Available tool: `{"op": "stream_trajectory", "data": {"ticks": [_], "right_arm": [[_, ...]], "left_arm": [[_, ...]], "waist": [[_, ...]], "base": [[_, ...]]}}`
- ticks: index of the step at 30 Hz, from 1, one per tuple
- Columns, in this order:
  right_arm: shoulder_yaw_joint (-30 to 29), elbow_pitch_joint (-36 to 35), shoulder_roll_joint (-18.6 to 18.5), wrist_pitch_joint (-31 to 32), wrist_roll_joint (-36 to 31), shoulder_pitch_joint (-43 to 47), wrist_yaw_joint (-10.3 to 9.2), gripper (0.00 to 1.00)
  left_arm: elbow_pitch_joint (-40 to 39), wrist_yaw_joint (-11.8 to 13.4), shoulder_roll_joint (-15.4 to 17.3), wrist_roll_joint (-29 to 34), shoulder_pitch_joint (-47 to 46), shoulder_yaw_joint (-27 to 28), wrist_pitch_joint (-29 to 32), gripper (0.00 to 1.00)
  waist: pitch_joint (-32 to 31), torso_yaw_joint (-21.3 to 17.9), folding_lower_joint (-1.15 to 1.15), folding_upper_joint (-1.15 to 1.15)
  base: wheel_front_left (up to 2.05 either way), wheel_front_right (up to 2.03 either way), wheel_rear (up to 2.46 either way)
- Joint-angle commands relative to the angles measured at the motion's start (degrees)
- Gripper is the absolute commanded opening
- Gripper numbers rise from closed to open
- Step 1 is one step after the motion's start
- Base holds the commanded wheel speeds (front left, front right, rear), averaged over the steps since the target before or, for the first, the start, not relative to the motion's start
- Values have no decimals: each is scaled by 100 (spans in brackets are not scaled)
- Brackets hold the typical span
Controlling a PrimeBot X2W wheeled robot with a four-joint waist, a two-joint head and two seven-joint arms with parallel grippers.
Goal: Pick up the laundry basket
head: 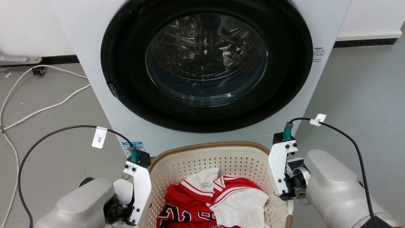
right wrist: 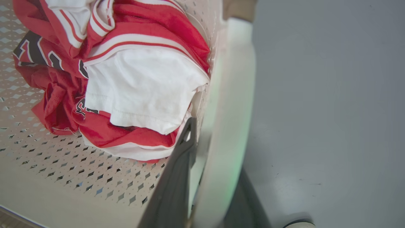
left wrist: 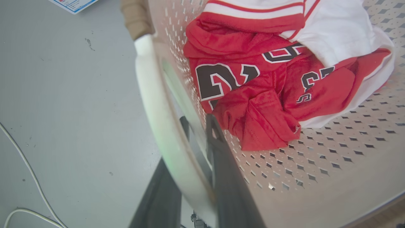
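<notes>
The laundry basket [head: 202, 163], cream and perforated with a brown woven-look rim, stands on the floor just below the washing machine door. Red and white jerseys [head: 215, 199] lie crumpled inside it. In the left wrist view my left gripper [left wrist: 197, 126] straddles the basket's white left handle [left wrist: 152, 95], one dark finger [left wrist: 224, 171] inside the wall and one outside, pressed against it. My right gripper [right wrist: 215, 148] holds the white right handle [right wrist: 234, 95] the same way, with the inner finger [right wrist: 177, 177] beside the jerseys [right wrist: 142, 88]. The head view shows both wrists flanking the basket.
The white washing machine [head: 95, 47] with its round dark glass door [head: 205, 63] shut rises directly behind the basket. White cables [head: 41, 109] trail over the grey floor at the left. Bare grey floor [head: 364, 95] lies to the right.
</notes>
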Motion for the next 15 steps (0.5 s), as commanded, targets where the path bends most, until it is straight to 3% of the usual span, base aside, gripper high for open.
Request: {"op": "stream_trajectory", "data": {"ticks": [1, 15], "right_arm": [[12, -46, 71, -66, 38, -174, 20, 0], [109, 23, 96, -116, 138, -208, 20, 0]], "left_arm": [[-119, -119, -111, 35, -24, -47, 11, 0], [-113, -120, -128, -8, -36, -47, 17, 0]], "waist": [[-1, 3, 0, 0], [-3, 3, 0, 0]], "base": [[0, 0, 0], [0, 0, 0]]}}
